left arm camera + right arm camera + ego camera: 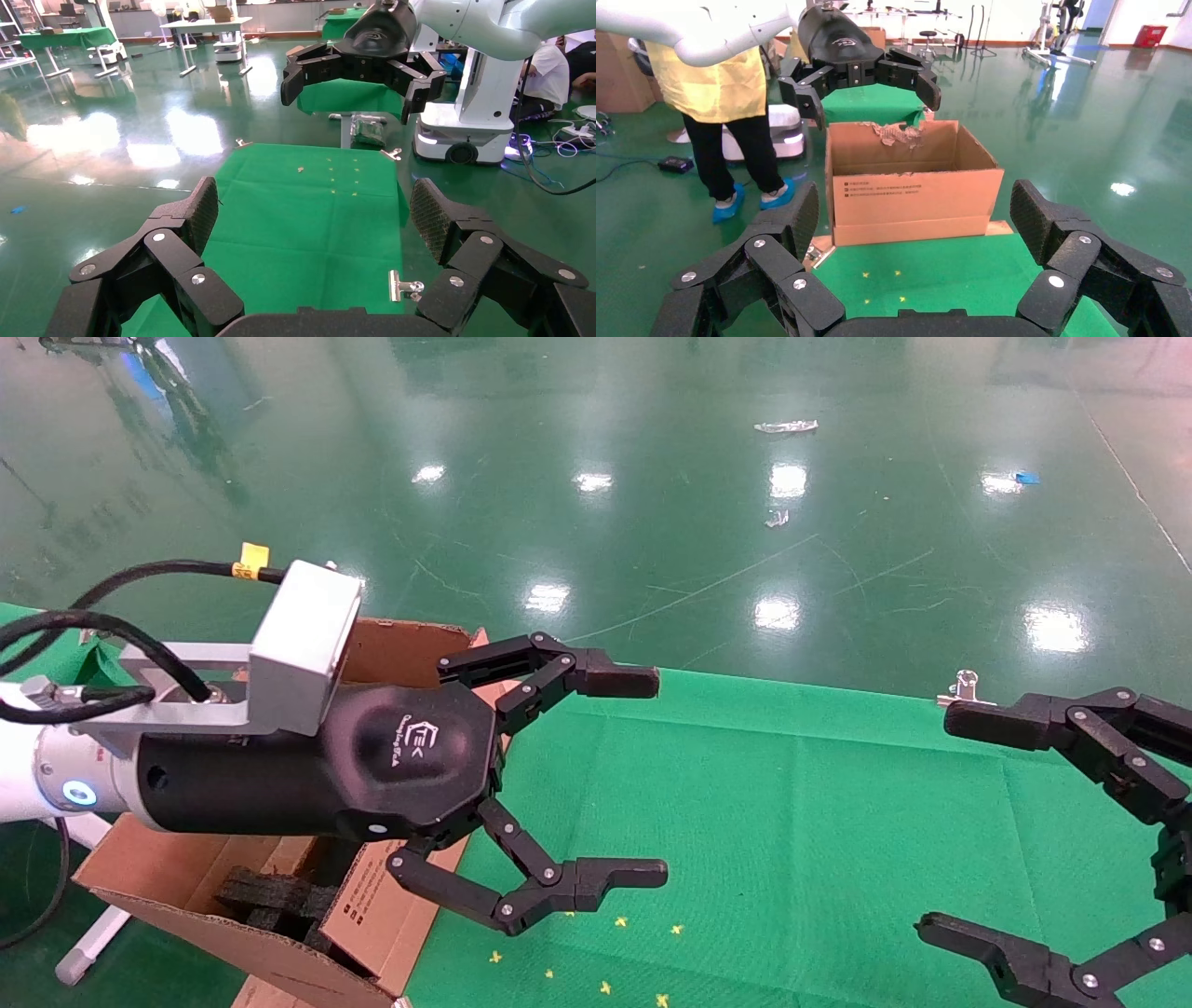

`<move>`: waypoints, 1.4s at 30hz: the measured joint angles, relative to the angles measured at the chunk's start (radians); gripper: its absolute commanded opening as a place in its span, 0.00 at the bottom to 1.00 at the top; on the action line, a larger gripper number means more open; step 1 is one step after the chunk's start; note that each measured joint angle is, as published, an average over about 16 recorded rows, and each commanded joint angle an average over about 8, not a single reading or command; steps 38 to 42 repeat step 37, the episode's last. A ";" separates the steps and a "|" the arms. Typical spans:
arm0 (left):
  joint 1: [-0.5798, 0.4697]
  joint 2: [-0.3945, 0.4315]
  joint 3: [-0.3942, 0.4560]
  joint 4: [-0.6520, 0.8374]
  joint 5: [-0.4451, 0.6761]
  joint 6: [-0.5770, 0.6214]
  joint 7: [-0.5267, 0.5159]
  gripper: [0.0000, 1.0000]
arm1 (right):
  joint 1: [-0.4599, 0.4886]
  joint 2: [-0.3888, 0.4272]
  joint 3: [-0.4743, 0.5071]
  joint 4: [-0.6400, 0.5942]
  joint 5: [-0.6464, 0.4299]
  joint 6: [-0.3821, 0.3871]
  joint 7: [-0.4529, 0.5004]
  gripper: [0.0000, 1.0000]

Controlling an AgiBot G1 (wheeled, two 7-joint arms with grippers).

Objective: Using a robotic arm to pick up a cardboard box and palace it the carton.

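Cardboard box: small tan piece on the green cloth, not inside carton (916, 186); left gripper (596, 780) above carton's table-side edge, spread wide, empty; right gripper (968, 822) over green table (792, 822), also wide, empty; nothing grasped.

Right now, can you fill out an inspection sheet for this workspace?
Surface: green cloth on the table, small yellow specks near its front.
Job's things: carton open at the table's left end, black foam inside; small cardboard box on the cloth.
Clutter: metal clip on the cloth edge.
Grippers: left claw open beside the carton; right claw open, empty.
Cables: black cables on left arm.
Surroundings: glossy green floor, scattered scraps.
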 measured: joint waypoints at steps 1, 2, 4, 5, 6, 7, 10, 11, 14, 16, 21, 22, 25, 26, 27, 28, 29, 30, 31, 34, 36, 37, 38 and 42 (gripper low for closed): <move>0.000 0.000 0.000 0.000 0.000 0.000 0.000 1.00 | 0.000 0.000 0.000 0.000 0.000 0.000 0.000 1.00; 0.000 0.000 0.000 0.000 0.000 0.000 0.000 1.00 | 0.000 0.000 0.000 0.000 0.000 0.000 0.000 1.00; 0.000 0.000 0.000 0.000 0.000 0.000 0.000 1.00 | 0.000 0.000 0.000 0.000 0.000 0.000 0.000 1.00; 0.000 0.000 0.000 0.000 0.000 0.000 0.000 1.00 | 0.000 0.000 0.000 0.000 0.000 0.000 0.000 1.00; 0.000 0.000 0.001 0.000 0.000 0.000 0.000 1.00 | 0.000 0.000 0.000 0.000 0.000 0.000 0.000 1.00; -0.001 0.000 0.001 0.001 0.000 0.000 0.000 1.00 | 0.000 0.000 0.000 0.000 0.000 0.000 0.000 1.00; -0.001 0.000 0.001 0.001 0.001 0.000 0.000 1.00 | 0.000 0.000 0.000 0.000 0.000 0.000 0.000 1.00; -0.001 0.000 0.001 0.001 0.001 -0.001 0.000 1.00 | 0.000 0.000 0.000 0.000 0.000 0.000 0.000 1.00; -0.001 0.000 0.001 0.001 0.001 -0.001 0.000 1.00 | 0.000 0.000 0.000 0.000 0.000 0.000 0.000 1.00; -0.001 0.000 0.001 0.001 0.001 -0.001 0.000 1.00 | 0.000 0.000 0.000 0.000 0.000 0.000 0.000 1.00; -0.001 0.000 0.001 0.001 0.001 -0.001 0.000 1.00 | 0.000 0.000 0.000 0.000 0.000 0.000 0.000 1.00; -0.001 0.000 0.002 0.002 0.001 -0.001 0.000 1.00 | 0.000 0.000 0.000 0.000 0.000 0.000 0.000 1.00; -0.001 0.000 0.002 0.002 0.001 -0.001 0.000 1.00 | 0.000 0.000 0.000 0.000 0.000 0.000 0.000 1.00; -0.001 0.000 0.002 0.002 0.001 -0.001 0.000 1.00 | 0.000 0.000 0.000 0.000 0.000 0.000 0.000 1.00; -0.002 0.000 0.002 0.002 0.001 -0.001 0.000 1.00 | 0.000 0.000 0.000 0.000 0.000 0.000 0.000 1.00; -0.002 0.000 0.002 0.002 0.001 -0.001 0.000 1.00 | 0.000 0.000 0.000 0.000 0.000 0.000 0.000 1.00; -0.002 0.000 0.002 0.002 0.001 -0.001 0.000 1.00 | 0.000 0.000 0.000 0.000 0.000 0.000 0.000 1.00; -0.002 0.000 0.002 0.002 0.001 -0.001 0.000 1.00 | 0.000 0.000 0.000 0.000 0.000 0.000 0.000 1.00; -0.002 0.000 0.002 0.002 0.001 -0.001 0.000 1.00 | 0.000 0.000 0.000 0.000 0.000 0.000 0.000 1.00; -0.002 0.000 0.002 0.002 0.001 -0.001 0.000 1.00 | 0.000 0.000 0.000 0.000 0.000 0.000 0.000 1.00; -0.002 0.000 0.002 0.002 0.001 -0.001 0.000 1.00 | 0.000 0.000 0.000 0.000 0.000 0.000 0.000 1.00; -0.002 0.000 0.002 0.002 0.001 -0.001 0.000 1.00 | 0.000 0.000 0.000 0.000 0.000 0.000 0.000 1.00; -0.002 0.000 0.002 0.002 0.001 -0.001 0.000 1.00 | 0.000 0.000 0.000 0.000 0.000 0.000 0.000 1.00; -0.002 0.000 0.002 0.002 0.001 -0.001 0.000 1.00 | 0.000 0.000 0.000 0.000 0.000 0.000 0.000 1.00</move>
